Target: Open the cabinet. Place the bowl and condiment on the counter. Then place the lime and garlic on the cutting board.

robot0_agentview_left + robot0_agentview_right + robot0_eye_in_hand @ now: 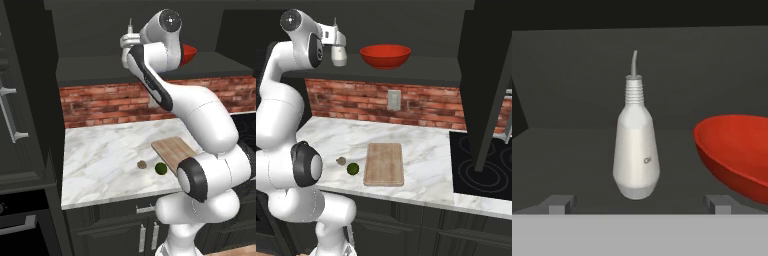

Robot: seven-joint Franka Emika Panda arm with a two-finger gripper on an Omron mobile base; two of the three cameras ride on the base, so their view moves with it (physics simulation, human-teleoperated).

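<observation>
Condiment bottle (635, 150) dead ahead of you: white, pear-shaped, upright, thin nozzle pointing up, standing on the dark shelf inside the cabinet (426, 67). Your gripper (639, 204) is spread wide, one fingertip (559, 204) off to the left of the bottle and the other off to the right, with clear space on both sides, so nothing is gripped. The bottle sits between those tips but farther in; I can't tell from your hand view how close the tips are to it.

Look right of the bottle and you've got the bowl (385, 55), glossy red, resting on the same shelf, just beside the bottle but apart from it. From your right base view the hand is level with that shelf, up at the cabinet's left end, and a dark door (491, 85) hangs open on the far right over the black stovetop (481, 170).

Down below, the counter (431, 150) carries the cutting board (384, 164), lying bare. The lime (352, 168) sits on the marble just left of the board, and the garlic (341, 160) is just left of the lime, both off the wood. Red brick wall (421, 105) runs behind them.
</observation>
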